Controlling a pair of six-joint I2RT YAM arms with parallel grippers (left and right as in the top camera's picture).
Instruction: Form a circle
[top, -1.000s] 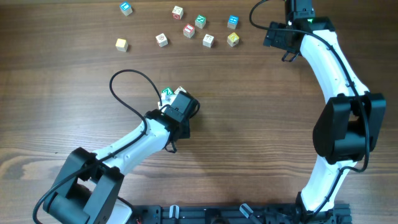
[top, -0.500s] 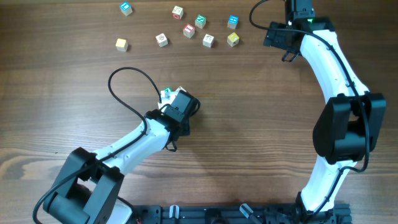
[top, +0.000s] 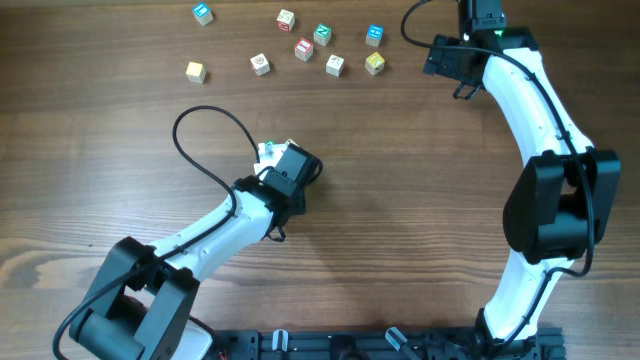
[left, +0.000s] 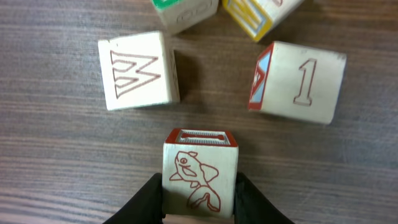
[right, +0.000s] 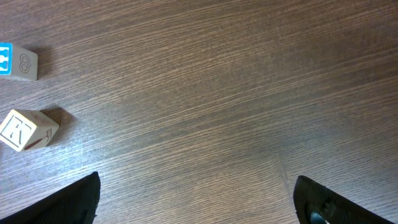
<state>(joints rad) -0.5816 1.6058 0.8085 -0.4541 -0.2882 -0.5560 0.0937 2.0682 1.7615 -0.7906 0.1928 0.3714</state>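
The circle (top: 268, 151) (mid-table, beneath the left gripper (left: 200, 200)) is judged nearly formed; the fish cube (left: 200, 171) is clasped, not yet seated in its gap; the right gripper (right: 196, 198) is held wide, empty.

Robotics laboratory bench. Indicators: white-and-black jointed left arm (top: 215, 232) and right arm (top: 530, 110), based on a black rail (top: 350, 346) at the near edge of a wood-grain table (top: 400, 220).

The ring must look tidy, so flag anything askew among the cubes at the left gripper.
Nothing is damaged, but the layout is uneven. The 1 cube sits twisted relative to the W cube, and the fish cube, between the left gripper's fingers, lies apart from both, leaving gaps.
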